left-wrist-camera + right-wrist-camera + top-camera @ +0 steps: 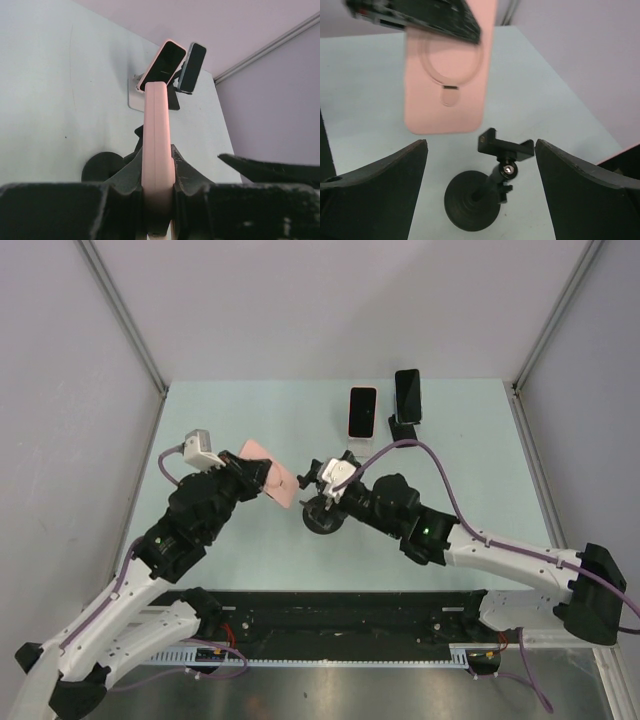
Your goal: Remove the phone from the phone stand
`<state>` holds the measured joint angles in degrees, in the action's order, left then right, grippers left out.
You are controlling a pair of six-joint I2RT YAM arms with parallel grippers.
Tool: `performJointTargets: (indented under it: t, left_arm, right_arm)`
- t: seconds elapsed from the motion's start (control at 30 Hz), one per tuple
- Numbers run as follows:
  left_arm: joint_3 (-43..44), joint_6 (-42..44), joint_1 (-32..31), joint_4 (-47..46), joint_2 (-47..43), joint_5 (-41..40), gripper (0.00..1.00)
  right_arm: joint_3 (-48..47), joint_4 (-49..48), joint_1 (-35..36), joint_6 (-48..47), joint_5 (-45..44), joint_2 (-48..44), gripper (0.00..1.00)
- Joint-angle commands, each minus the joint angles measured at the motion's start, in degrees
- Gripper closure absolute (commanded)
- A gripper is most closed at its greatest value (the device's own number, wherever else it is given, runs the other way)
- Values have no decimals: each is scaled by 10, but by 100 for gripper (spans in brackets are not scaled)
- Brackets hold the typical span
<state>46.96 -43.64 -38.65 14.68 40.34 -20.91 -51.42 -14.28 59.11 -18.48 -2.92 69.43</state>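
Observation:
My left gripper (257, 477) is shut on a pink-cased phone (272, 472) and holds it in the air, up and to the left of the black phone stand (325, 518). In the left wrist view the phone's pink edge (158, 135) runs up between the fingers (195, 175). The stand has a round base and an empty clamp (506, 145). My right gripper (481, 150) is open with its fingers above the stand, not touching it. The phone's pink back (445, 85) hangs above the stand in the right wrist view.
Two other phones stand at the table's far side: a pink-edged one (362, 412) on a white base and a black one (407, 393) on a black stand. They also show in the left wrist view, the pink-edged one (162, 65) and the black one (192, 67). Grey walls enclose the table.

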Motion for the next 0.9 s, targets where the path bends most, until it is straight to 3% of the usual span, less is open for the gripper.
performJointTargets:
  t: [0.0,0.2,0.53,0.73,0.83,0.87]
  left_arm:
    - [36,-87,1,-38,-1,-13,100]
    - [34,-138,-11,-38,2,-6,100]
    - [22,-175,-38,-38,-10,-19,100]
    - [19,-189,-48,-39,-9,-21,100]
    - [18,-190,-50,-40,-7,-23,100]
    - [18,-191,-51,-38,-8,-24,100]
  right_arm:
    - [-9,-21,72,-61,-70,-11,6]
    - [-4,-112,164,-157,-206,44,6]
    - [0,-375,211,-341,-386,173,11]
    - [0,-523,220,-460,-433,244,23]
    - [0,-578,224,-492,-444,265,31]
    - [0,-587,226,-508,-445,271,38]
